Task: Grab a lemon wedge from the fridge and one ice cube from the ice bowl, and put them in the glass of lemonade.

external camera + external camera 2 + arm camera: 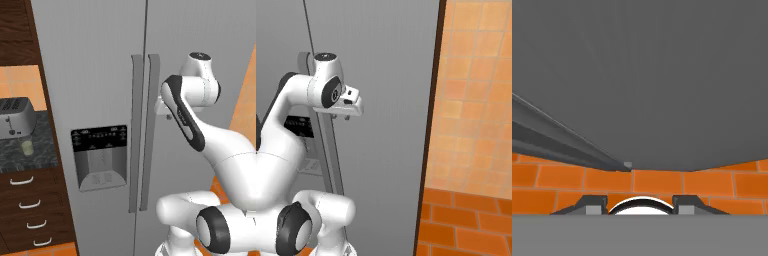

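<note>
The grey fridge stands with both doors closed, so the lemon wedge is hidden. My gripper hangs close to the right door, just right of its long vertical handle, and points down along the door. In the hand view the gripper is open with nothing between its fingertips, and the handle runs off to the left. The glass of lemonade stands on the dark counter at far left, in front of the toaster. The ice bowl and ice cube are out of view.
Dark wooden cabinets and a stack of drawers flank the fridge on the left. An orange tiled wall and brick floor lie to its right. The black dispenser panel sits in the left door.
</note>
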You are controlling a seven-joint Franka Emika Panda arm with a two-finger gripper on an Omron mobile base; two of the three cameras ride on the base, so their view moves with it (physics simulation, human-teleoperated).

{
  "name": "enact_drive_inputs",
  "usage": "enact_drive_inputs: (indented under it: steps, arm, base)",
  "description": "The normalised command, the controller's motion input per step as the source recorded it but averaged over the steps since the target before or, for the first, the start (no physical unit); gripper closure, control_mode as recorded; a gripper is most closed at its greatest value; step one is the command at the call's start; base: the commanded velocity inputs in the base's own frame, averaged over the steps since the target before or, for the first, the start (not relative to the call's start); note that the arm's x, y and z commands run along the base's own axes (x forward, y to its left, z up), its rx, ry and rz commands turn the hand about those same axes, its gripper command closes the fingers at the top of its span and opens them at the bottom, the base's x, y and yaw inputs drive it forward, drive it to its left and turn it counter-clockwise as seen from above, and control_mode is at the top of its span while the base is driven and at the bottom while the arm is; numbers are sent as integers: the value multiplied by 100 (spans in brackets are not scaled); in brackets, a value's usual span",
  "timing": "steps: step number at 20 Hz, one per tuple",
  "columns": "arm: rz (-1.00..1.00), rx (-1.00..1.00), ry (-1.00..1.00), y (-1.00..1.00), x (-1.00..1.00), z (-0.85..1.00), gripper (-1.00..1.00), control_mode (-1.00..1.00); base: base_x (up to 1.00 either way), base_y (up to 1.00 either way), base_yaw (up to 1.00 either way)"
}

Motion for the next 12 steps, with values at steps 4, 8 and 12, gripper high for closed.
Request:
enact_drive_inputs:
  steps: [4, 8, 12]
  arm:
    - [0, 0, 0, 0, -53, 0, -100, -100]
    - [0, 0, 2, 0, -70, -17, -100, -100]
    - [0, 0, 5, 0, -38, -19, -100, -100]
  base:
    - [0, 0, 0]
    - [0, 0, 0]
    - [0, 0, 0]
